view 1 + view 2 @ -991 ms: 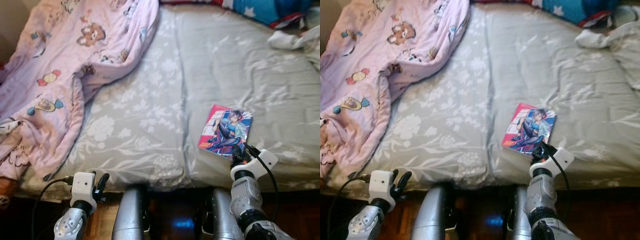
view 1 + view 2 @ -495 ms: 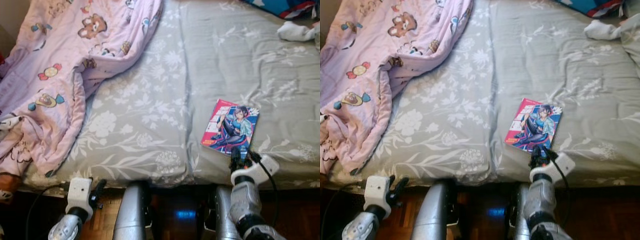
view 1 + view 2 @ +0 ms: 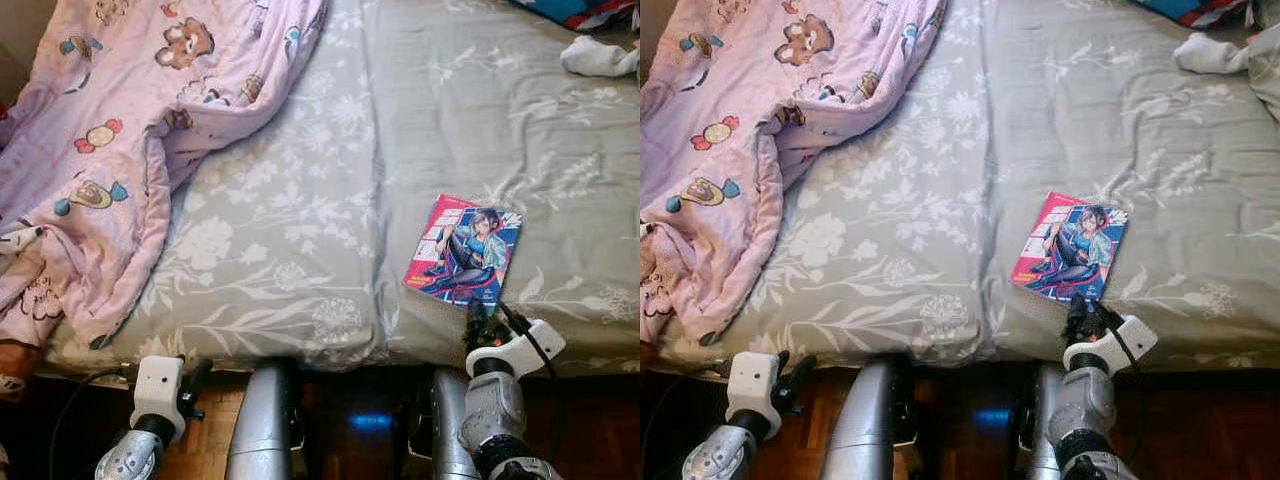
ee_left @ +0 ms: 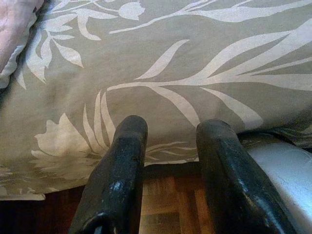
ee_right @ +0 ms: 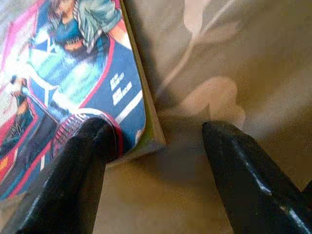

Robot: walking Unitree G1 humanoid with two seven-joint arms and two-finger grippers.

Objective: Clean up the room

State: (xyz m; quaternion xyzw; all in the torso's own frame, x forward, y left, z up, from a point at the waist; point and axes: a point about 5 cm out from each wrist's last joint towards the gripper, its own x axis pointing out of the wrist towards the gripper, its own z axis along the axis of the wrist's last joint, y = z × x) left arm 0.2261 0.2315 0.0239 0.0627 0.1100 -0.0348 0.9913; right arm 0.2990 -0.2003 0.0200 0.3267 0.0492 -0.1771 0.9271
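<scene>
Right tool (image 3: pixel 1081 312) has dropped back toward the bed's (image 3: pixel 300 230) near edge since a second ago; view shifted too. Fingers spread open, straddling the near corner of the comic book (image 3: pixel 464 249), one finger (image 5: pixel 80 165) over its cover. Left tool (image 3: pixel 195 378) hangs low at the near edge, fingers apart, empty. Book lies flat, colourful cover up, near right of bed. Pink blanket (image 3: pixel 120 150) bunched at left edge.

A grey bedsheet (image 3: pixel 300 230) with a pale floral print covers the bed across most of the frame. Wooden parquet floor (image 3: pixel 215 440) shows along the bottom edge, below the mattress.
</scene>
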